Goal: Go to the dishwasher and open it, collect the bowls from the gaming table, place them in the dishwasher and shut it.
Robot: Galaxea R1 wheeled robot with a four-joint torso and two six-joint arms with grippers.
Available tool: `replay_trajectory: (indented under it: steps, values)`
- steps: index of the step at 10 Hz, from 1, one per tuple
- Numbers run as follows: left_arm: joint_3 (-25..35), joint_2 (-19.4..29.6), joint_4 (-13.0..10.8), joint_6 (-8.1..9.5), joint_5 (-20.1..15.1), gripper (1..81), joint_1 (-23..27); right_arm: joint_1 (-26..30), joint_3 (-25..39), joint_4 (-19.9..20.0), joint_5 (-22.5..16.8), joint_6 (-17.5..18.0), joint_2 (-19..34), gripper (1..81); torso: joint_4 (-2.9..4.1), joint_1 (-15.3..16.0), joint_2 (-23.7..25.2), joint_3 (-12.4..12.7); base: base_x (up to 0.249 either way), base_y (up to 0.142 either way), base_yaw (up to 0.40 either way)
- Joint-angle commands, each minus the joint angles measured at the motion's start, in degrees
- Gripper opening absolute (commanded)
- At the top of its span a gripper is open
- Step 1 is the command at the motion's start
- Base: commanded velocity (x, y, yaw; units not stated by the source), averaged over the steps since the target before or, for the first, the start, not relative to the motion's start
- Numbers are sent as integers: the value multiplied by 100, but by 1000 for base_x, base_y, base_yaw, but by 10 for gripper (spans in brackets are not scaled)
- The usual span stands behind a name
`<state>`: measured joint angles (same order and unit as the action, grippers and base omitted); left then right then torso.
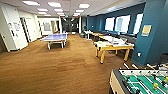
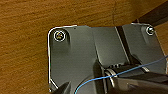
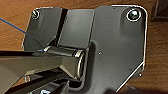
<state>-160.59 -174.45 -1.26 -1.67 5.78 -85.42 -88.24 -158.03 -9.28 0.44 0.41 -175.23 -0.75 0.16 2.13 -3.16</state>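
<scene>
From my head view: long white-topped gaming table with yellow legs (image 1: 113, 46) stands ahead right on brown carpet (image 1: 50, 67), beyond green-field foosball table (image 1: 142, 81). Small bright items on it, unclear. Can't tell either pincer's state.

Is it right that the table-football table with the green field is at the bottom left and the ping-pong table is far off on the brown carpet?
Not quite. In the head view the table-football table is at the bottom right, not left. The ping-pong table is indeed far off on the brown carpet.
</scene>
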Motion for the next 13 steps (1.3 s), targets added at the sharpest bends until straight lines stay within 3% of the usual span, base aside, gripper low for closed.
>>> replay_trajectory:
  steps: [1, 13]
  values:
    - [-26, 15, 11, -18, -279, 811, 302, 275, 10, -30, -290, -24, -6, 811, 0, 0, 0, 0, 135, 0, 0]
    - [-26, -3, 11, -26, -279, 811, 302, 284, 10, -22, -290, -24, -6, 811, 0, -5, 0, 0, 146, 0, 0]
